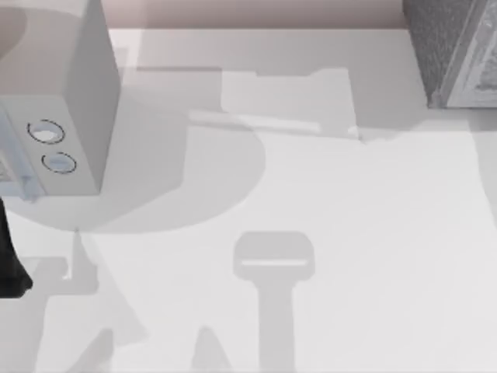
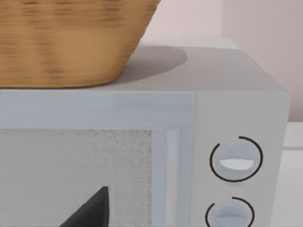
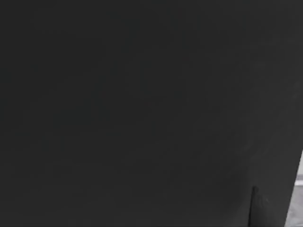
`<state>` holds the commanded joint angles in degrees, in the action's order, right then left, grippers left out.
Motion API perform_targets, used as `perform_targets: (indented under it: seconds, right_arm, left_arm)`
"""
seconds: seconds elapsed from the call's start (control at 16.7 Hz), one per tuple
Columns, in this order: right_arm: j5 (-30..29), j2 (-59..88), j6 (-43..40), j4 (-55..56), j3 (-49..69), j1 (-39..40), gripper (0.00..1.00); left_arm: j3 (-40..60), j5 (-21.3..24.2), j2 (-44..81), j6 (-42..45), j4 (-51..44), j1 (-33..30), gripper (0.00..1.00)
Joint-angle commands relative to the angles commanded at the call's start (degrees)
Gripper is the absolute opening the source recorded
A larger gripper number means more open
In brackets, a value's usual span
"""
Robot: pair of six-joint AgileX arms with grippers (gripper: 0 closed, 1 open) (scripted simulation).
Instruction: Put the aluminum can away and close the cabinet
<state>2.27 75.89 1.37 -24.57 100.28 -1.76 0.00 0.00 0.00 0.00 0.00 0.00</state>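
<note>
Left gripper: dark wedge low in the left wrist view, right up against the front of the pale grey box; wide or narrow, cannot tell. It faces the box's speckled window beside two round dials, away from the job, so I judge this arm parked at the table's left edge. Wicker basket sits on top of the box. Right wrist view dark; nothing to note on that claw. Cabinet stands at the far right corner, its pale door panel facing the table. Where the aluminum can is, cannot tell; possibly already stowed, door closing left to confirm
</note>
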Motion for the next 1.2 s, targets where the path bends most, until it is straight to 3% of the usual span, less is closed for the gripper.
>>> perform_targets:
  seconds: [0.36, 0.54, 1.2]
  right_arm:
    - [-19.37, -0.62, 0.09, -0.53, -0.25, 19.65, 1.00]
    - [-26.31, -1.53, 0.02, -0.66, -1.38, 25.54, 1.00]
    - [-27.71, -0.89, -0.43, -0.43, -0.18, 25.15, 1.00]
  left_arm:
    - [0.00, 0.00, 0.00, 0.00, 0.00, 0.00, 1.00]
    - [0.00, 0.00, 0.00, 0.00, 0.00, 0.00, 1.00]
    - [0.00, 0.00, 0.00, 0.00, 0.00, 0.00, 1.00]
